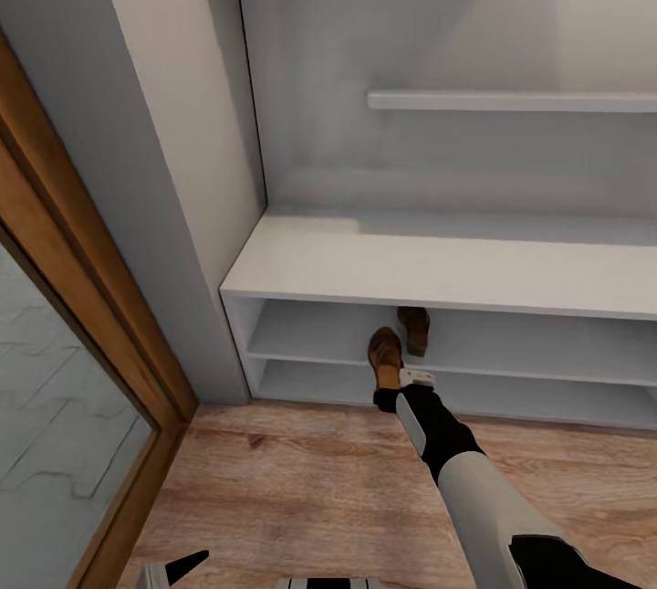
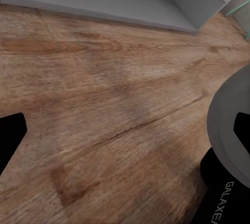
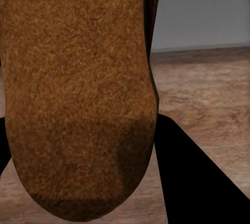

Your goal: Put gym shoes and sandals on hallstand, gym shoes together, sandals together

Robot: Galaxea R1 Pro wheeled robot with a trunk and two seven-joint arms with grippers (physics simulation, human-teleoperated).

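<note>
- Brown leather sandal with tan insole (image 1: 385,355) is clamped at its heel in the right tool (image 1: 399,385), held at the front edge of the light-grey hallstand (image 1: 438,265), level with its upper open shelf tier.
- Second dark brown sandal (image 1: 415,329) rests on that tier, just behind the held one.
- Left tool (image 2: 125,146) hangs above the warm brown wood-plank floor (image 2: 104,88); its fingers are spread apart, grasping nothing.

held sandal (image 1: 385,355) before hallstand (image 1: 438,265) | second sandal (image 1: 416,330) on shelf behind
</note>
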